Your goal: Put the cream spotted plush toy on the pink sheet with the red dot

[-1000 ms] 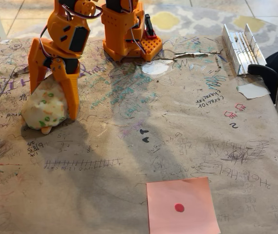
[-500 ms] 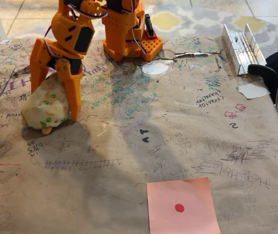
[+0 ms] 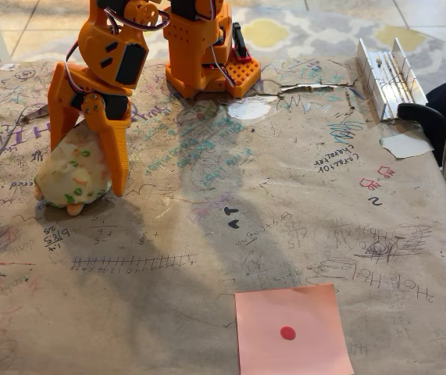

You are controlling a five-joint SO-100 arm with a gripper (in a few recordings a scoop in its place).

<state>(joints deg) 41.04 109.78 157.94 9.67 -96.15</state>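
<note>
A scribbled brown-paper table (image 3: pixel 207 258) carries the cream spotted plush toy (image 3: pixel 73 178), the pink sheet with the red dot (image 3: pixel 291 330) and the arm's orange base (image 3: pixel 207 70).

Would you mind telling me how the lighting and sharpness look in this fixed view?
In the fixed view, light is soft and even; the arm throws a broad shadow across the paper-covered table toward the pink sheet; the plush toy and gripper are sharp, with no glare.
</note>
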